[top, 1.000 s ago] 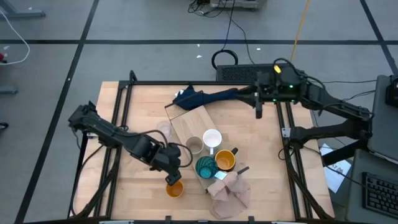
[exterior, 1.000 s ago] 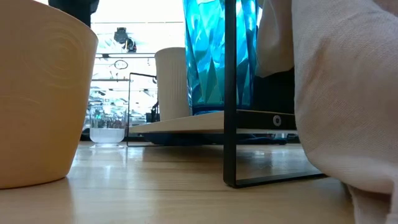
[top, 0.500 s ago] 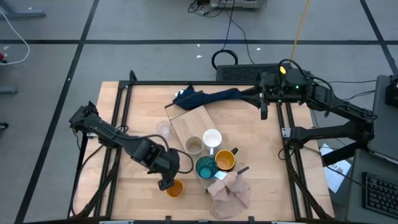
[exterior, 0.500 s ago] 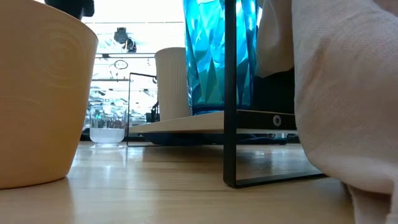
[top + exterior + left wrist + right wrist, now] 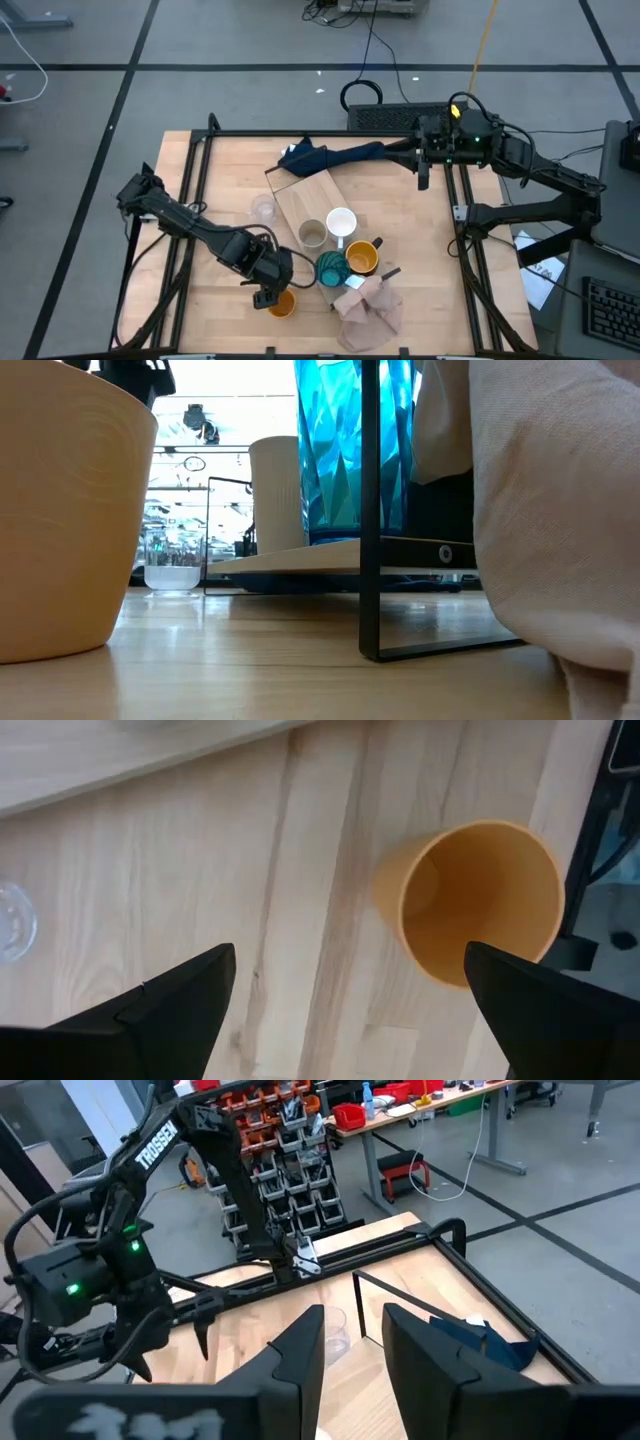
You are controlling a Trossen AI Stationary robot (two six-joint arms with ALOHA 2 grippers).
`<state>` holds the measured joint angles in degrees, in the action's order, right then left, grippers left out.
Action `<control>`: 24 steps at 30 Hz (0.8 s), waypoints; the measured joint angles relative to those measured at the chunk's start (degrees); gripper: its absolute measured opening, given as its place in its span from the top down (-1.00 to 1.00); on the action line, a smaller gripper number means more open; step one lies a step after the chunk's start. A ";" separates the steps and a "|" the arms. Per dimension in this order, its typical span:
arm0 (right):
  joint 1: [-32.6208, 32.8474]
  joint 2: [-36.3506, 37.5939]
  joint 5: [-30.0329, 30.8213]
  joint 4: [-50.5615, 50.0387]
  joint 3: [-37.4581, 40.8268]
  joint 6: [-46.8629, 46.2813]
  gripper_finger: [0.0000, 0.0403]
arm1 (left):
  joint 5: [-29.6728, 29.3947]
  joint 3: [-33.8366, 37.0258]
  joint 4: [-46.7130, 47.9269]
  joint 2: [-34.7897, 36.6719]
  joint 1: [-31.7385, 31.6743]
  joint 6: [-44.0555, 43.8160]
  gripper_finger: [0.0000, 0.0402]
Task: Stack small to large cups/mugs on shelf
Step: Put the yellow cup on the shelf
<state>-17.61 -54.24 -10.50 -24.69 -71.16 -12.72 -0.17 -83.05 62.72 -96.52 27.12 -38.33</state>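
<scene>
**Left gripper hanging open over the orange cup**

From above, the left gripper point(image 5: 265, 297) is hovering near the table's front edge, just left of the orange cup point(image 5: 282, 303), which is standing on the table in front of the shelf point(image 5: 305, 195). On that pale board, the beige-grey cup point(image 5: 312, 235), white mug point(image 5: 341, 222), teal cup point(image 5: 331, 268) and yellow mug point(image 5: 362, 258) are sitting close together. The clear glass point(image 5: 263, 210) is standing on the table just left of the board. The right gripper point(image 5: 421, 178) is waiting at the far right, beside a dark blue cloth point(image 5: 325, 157).

At table height, the orange cup point(image 5: 60, 510) is filling the left, the teal cup point(image 5: 335, 450) is standing on the shelf point(image 5: 340, 555), and a beige cloth point(image 5: 560, 510) is filling the right.

From the left wrist, the fingers point(image 5: 170, 1005) are standing spread wide, gripping nothing, with the orange cup point(image 5: 470, 900) lying ahead between them.

From the right wrist, the fingers point(image 5: 300, 1350) are standing slightly parted, empty.
</scene>
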 joint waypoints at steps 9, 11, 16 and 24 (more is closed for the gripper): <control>0.00 0.02 0.11 0.00 0.00 -0.83 0.52 | -0.02 0.00 -4.66 -2.07 2.74 0.34 -0.95; 0.00 0.00 0.13 0.00 0.00 -1.56 0.52 | -0.25 0.00 -5.64 -2.76 3.07 -0.55 -0.95; 0.00 0.00 0.13 0.00 0.00 -1.61 0.52 | -0.70 0.02 -5.84 -4.07 3.40 -1.98 -0.95; 0.07 0.02 -0.01 0.00 0.00 -2.69 0.52 | -1.65 0.02 -5.63 -5.63 3.51 -2.69 -0.95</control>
<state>-17.54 -54.22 -10.51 -24.69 -71.16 -15.40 -1.82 -83.02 57.09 -102.15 30.63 -41.03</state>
